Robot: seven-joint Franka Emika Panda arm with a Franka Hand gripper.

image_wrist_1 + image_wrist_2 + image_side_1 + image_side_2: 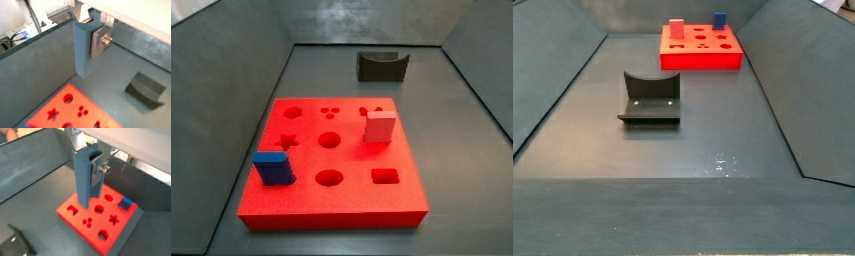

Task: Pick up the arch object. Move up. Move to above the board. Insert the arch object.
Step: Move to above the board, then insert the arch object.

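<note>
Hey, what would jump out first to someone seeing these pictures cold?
The bright red board with cut-out holes, a blue block and a pinkish-red block standing in it. Then the dark arch object alone on the grey floor, apart from it. In both wrist views the gripper hangs above, a blue-grey slab at its silver finger.

Dark arch object stands notch-up, apart from red board and jaws.

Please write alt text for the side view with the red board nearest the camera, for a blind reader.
A large flat bright red board with cut-out holes lies on a dark grey floor, with a blue block and a pinkish-red block standing on it. A small dark arch object sits behind it, apart; the claw is not visible.
</note>
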